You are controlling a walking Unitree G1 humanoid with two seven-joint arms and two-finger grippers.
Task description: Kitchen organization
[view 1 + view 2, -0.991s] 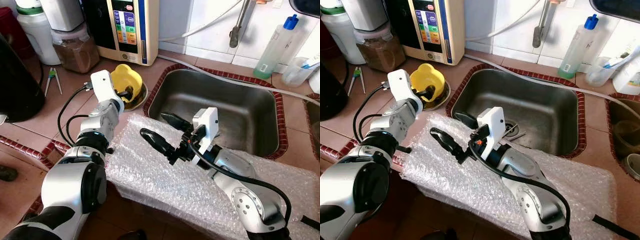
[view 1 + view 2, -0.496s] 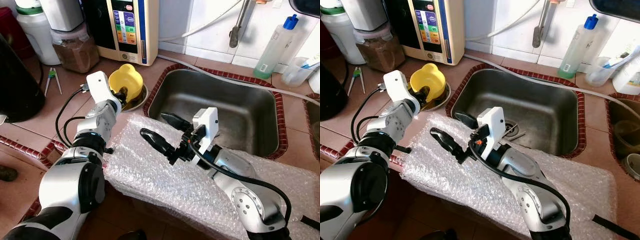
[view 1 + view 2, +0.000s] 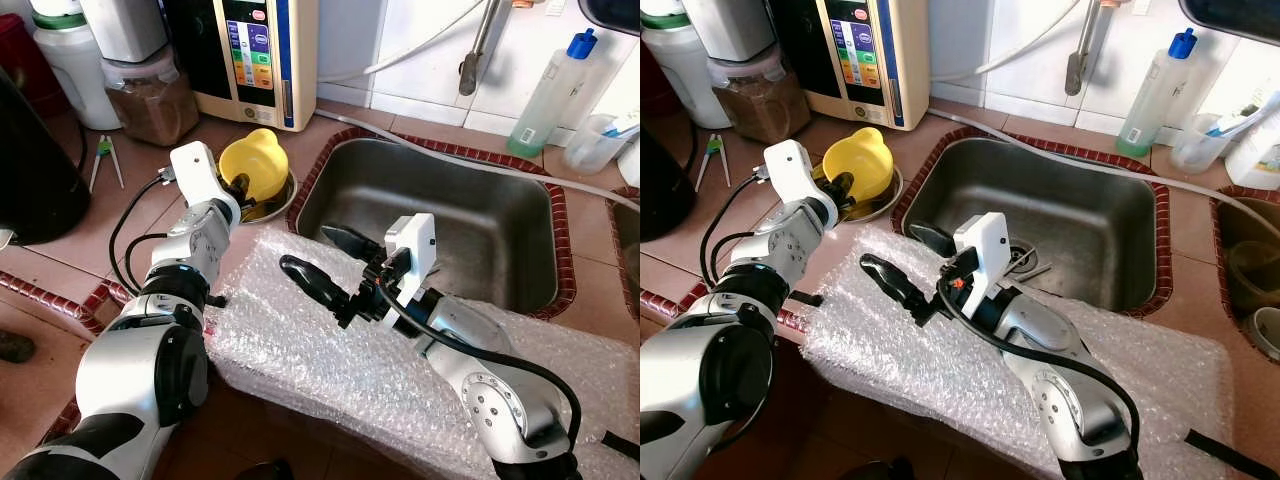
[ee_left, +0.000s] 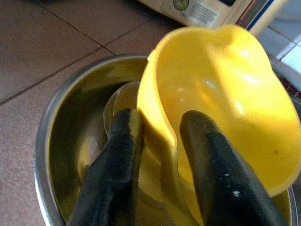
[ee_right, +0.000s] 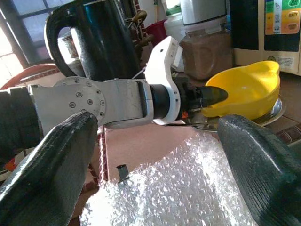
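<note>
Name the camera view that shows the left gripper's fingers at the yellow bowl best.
Left wrist view: the left gripper is open around the yellow bowl rim, one finger each side. Eye views show it small; right wrist view shows it side-on.

The two eye views look down from the robot's head at the same table (image 3: pixel 70 260) and sink (image 3: pixel 430 215). The left wrist view sits very close to the yellow bowl (image 4: pixel 221 94). The right wrist view looks sideways across the table and shares that yellow bowl.
</note>
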